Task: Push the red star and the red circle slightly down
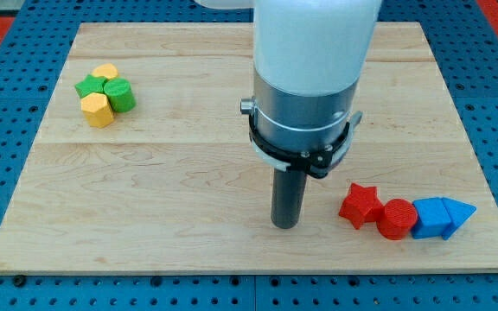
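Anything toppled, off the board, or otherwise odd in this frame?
Nothing stands out. The red star, red circle and two blue blocks sit in a row at the board's lower right; yellow and green blocks cluster upper left. My tip rests left of the star.

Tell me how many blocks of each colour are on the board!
Red: 2, the red star and the red circle.
Blue: 2, the blue square-ish block and the blue triangle.
Green: 2, the green star-like block and the green round block.
Yellow: 2, the small yellow block and the yellow hexagon-like block.
Total: 8 blocks.
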You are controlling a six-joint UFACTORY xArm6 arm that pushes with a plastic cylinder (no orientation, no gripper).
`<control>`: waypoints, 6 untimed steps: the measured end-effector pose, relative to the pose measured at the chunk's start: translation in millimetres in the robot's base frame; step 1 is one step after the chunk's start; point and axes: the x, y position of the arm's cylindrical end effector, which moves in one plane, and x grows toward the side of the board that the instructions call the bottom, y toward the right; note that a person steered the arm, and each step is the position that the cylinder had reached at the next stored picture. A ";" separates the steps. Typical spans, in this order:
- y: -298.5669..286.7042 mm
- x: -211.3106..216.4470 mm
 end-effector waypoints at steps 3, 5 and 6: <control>86.0 -40.8; 89.8 -20.0; 88.8 -13.7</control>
